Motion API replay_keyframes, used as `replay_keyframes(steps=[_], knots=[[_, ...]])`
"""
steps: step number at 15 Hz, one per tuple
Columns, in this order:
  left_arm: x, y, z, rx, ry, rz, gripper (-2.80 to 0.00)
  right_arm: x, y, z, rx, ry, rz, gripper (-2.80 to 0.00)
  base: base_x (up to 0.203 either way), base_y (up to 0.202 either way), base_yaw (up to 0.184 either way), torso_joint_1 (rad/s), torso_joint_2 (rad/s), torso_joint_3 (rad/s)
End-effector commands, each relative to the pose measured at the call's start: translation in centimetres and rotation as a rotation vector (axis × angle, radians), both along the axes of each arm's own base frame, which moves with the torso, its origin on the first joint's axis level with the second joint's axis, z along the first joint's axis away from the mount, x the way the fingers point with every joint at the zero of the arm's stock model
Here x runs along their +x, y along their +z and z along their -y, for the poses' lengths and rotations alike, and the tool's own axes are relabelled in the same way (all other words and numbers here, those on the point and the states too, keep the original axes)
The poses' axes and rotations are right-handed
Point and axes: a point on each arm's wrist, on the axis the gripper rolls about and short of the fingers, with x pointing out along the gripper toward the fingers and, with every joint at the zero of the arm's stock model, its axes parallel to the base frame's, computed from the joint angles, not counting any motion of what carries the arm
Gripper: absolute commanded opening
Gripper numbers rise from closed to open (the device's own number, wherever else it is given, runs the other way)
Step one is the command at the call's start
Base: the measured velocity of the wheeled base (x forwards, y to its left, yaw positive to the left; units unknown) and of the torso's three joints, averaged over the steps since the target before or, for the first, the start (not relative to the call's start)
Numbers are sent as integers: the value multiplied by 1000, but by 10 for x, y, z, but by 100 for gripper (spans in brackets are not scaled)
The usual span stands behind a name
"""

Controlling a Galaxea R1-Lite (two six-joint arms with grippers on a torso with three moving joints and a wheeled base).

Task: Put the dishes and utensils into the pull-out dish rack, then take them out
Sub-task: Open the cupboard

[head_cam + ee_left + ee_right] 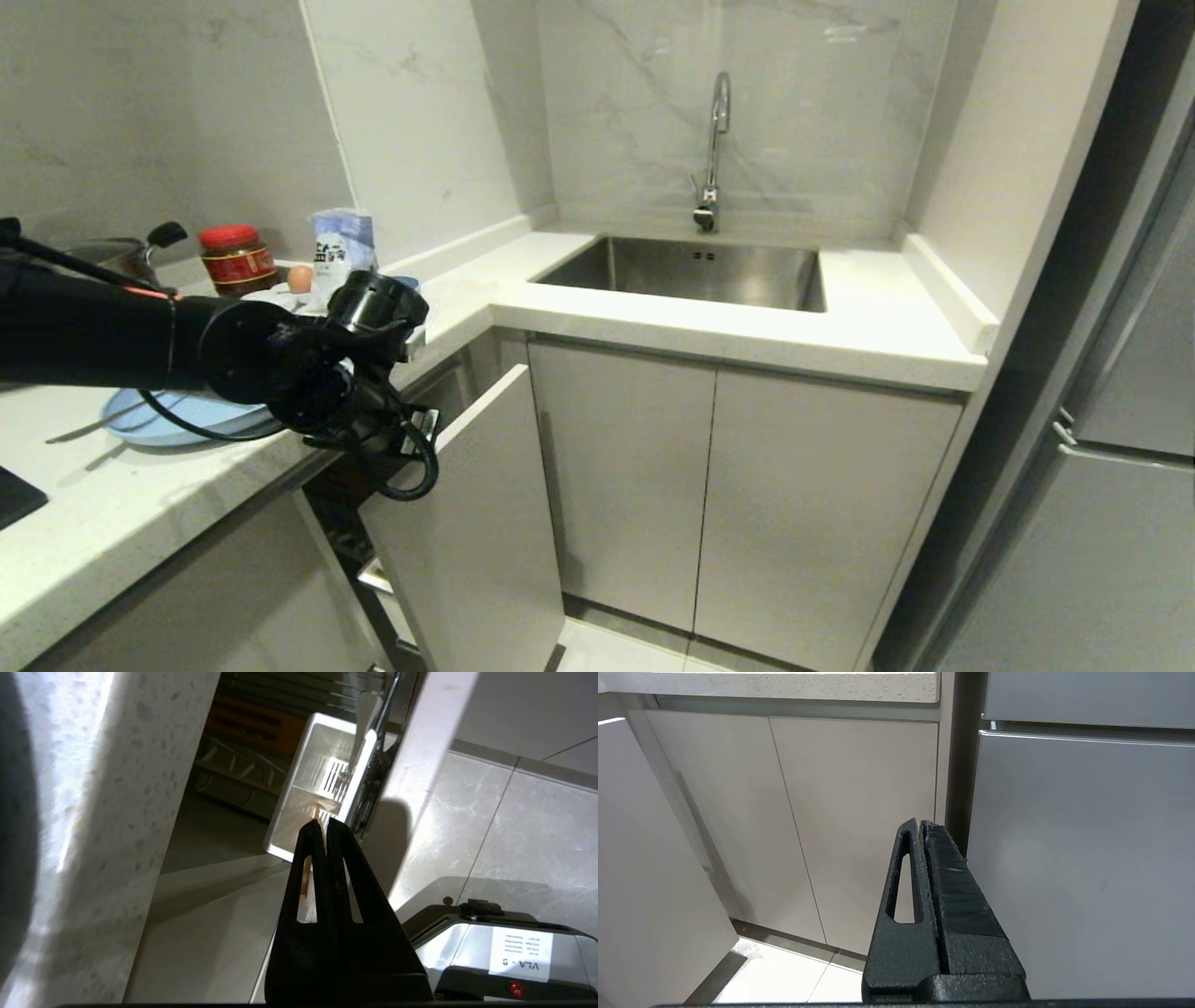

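Observation:
My left gripper (323, 822) is shut and empty; a light wooden chopstick (306, 877) behind it shows through the finger slot, its tip poking out above the white utensil caddy (322, 770) of the pull-out dish rack (387, 709). In the head view my left arm (308, 373) reaches down behind the rack's pale cabinet front (476, 523). The light-blue plate (168, 420) lies on the counter under that arm, with a slim silver spoon handle (79, 432) beside it. A sliver of blue rim (409, 279) shows behind my wrist. My right gripper (920, 822) is shut and empty, parked low before the cabinet doors.
Steel sink (691, 271) and faucet (717, 140) sit in the counter corner. A red-lidded jar (235, 257), an egg (300, 277), a blue-white bag (343, 243) and a pot (112, 252) stand at the back left. A grey fridge (1120, 467) is on the right.

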Motion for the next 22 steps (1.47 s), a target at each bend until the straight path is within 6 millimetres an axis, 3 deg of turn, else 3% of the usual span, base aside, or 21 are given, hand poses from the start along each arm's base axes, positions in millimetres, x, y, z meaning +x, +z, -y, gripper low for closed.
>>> replay_keyframes(steps=[1, 10, 18, 22], knots=[[7, -14, 0, 14, 7, -40, -280, 2, -7, 0, 1, 1, -24, -280, 0, 0, 0, 0, 0, 0], [8, -21, 7, -17, -32, -75, -280, 2, -7, 0, 1, 1, -24, -280, 0, 0, 0, 0, 0, 0], [-6, -19, 32, -134, -131, -99, -280, 2, -7, 0, 1, 1, -24, -280, 0, 0, 0, 0, 0, 0], [-19, -21, 55, -231, -186, -132, -280, 2, -7, 0, 1, 1, -24, -280, 0, 0, 0, 0, 0, 0]])
